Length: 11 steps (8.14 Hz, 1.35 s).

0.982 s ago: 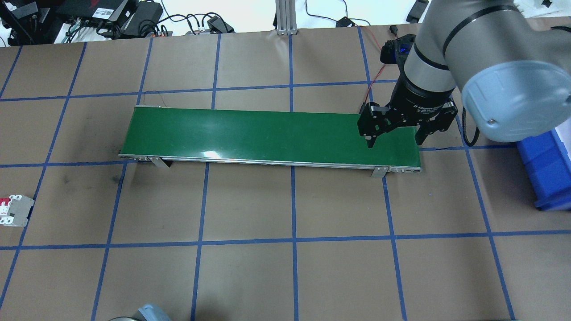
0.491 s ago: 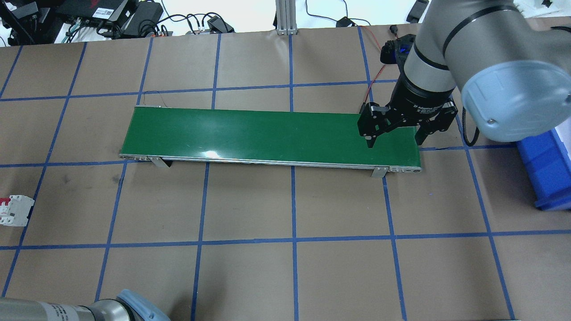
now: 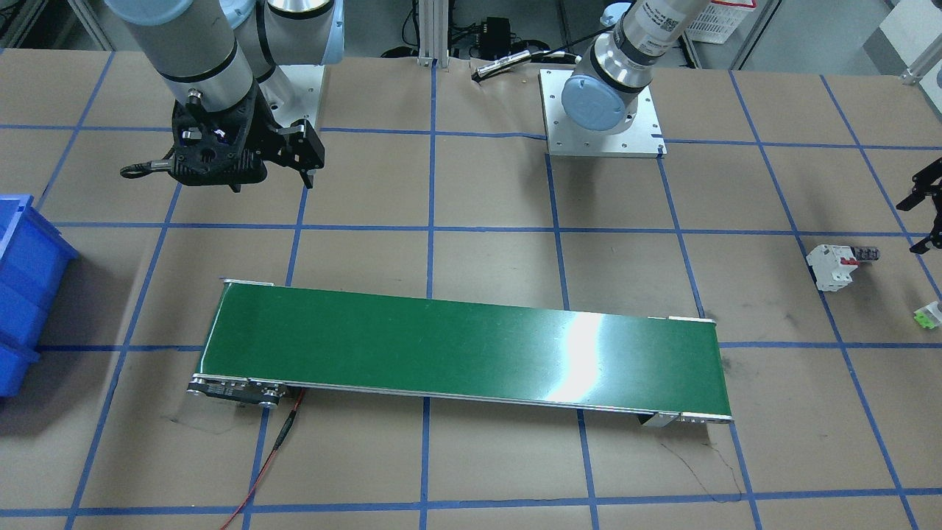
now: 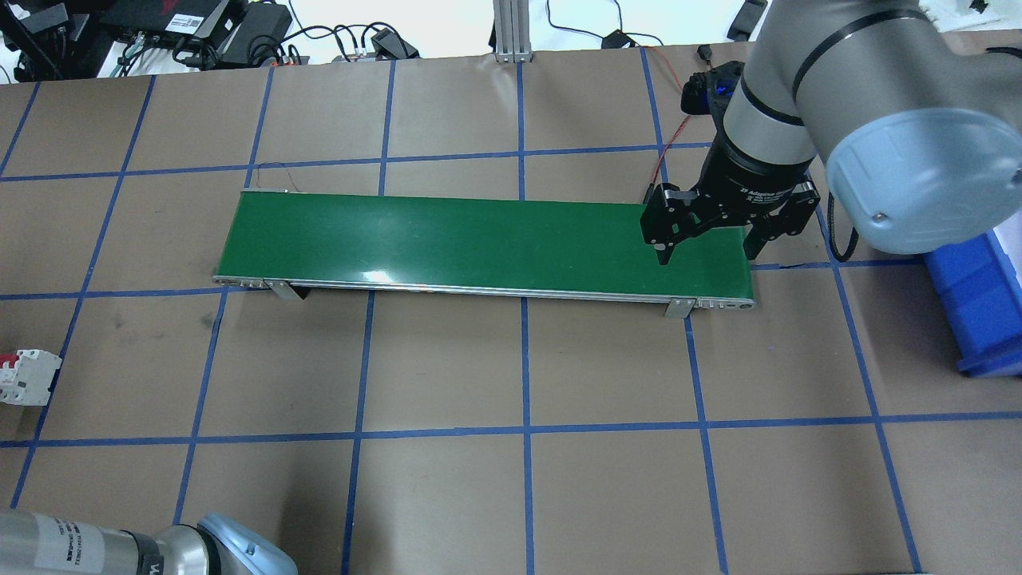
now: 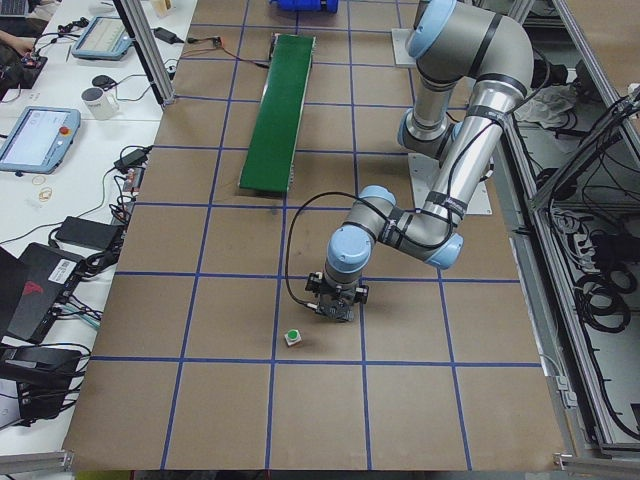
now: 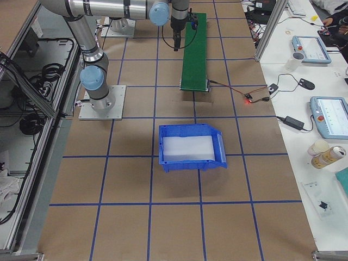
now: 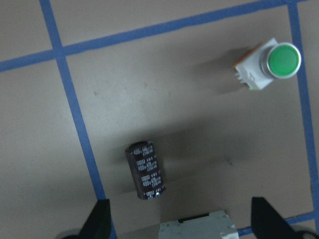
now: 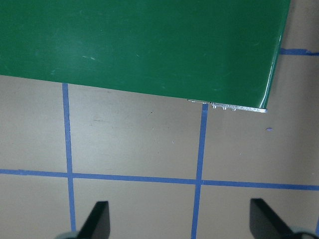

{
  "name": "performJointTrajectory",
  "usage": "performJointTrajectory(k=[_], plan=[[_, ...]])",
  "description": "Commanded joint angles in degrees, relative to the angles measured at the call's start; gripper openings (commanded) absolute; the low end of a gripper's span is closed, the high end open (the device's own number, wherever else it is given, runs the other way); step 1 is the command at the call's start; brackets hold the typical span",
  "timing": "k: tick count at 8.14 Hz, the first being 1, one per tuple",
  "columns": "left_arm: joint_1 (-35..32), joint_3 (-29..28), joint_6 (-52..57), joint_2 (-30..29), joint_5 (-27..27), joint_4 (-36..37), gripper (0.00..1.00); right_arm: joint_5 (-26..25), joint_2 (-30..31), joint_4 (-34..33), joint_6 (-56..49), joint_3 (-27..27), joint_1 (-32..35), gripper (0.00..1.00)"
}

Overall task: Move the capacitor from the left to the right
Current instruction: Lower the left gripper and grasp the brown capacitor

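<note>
The capacitor [image 7: 145,171], a small dark oblong with pale print, lies on the brown paper in the left wrist view, just ahead of my open, empty left gripper [image 7: 182,224] and toward its left finger. In the front-facing view the capacitor [image 3: 869,254] lies beside the white breaker [image 3: 831,266], with the left gripper [image 3: 929,213] at the view's right edge. My right gripper [image 4: 707,255] is open and empty, hanging above the right end of the green conveyor belt [image 4: 479,239]. It also shows in the right wrist view [image 8: 182,224].
A green-and-white button piece [image 7: 271,63] lies near the capacitor. The white breaker [image 4: 28,377] with red switches sits at the overhead view's left edge. A blue bin [image 4: 978,303] stands at the right. The left arm's elbow [image 4: 120,547] fills the overhead view's lower left corner.
The left arm's elbow has moved further into the overhead view's lower left corner. The right arm and gripper have not moved.
</note>
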State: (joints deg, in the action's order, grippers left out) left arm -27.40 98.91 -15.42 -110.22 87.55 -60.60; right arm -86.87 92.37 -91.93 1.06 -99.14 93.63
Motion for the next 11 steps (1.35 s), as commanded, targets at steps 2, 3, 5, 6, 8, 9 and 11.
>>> performJointTrajectory(k=[2, 3, 5, 6, 8, 9, 11], plan=[[0.8, 0.3, -1.8, -4.2, 0.0, 7.0, 1.00, 0.1, 0.0, 0.0, 0.0, 0.0, 0.1, 1.00], [0.8, 1.0, -2.9, -4.4, 0.0, 6.9, 1.00, 0.2, 0.0, 0.0, 0.0, 0.0, 0.1, 1.00], [0.8, 2.9, -6.6, -5.5, 0.0, 7.0, 1.00, 0.2, 0.0, 0.0, 0.0, 0.0, 0.1, 1.00], [0.9, 3.4, -7.0, -5.6, 0.0, 7.0, 1.00, 0.1, 0.0, 0.0, 0.0, 0.0, 0.1, 1.00], [1.0, 3.5, -6.6, -6.0, 3.0, 7.0, 1.00, -0.2, 0.0, 0.0, 0.0, 0.0, 0.0, 1.00], [1.0, 3.5, -6.9, -7.0, 5.2, 6.9, 1.00, -0.2, 0.0, 0.0, 0.0, 0.0, 0.0, 1.00], [1.0, 3.4, -7.1, -8.1, 5.2, 7.1, 0.93, -0.2, 0.0, 0.0, 0.0, 0.0, 0.1, 1.00]])
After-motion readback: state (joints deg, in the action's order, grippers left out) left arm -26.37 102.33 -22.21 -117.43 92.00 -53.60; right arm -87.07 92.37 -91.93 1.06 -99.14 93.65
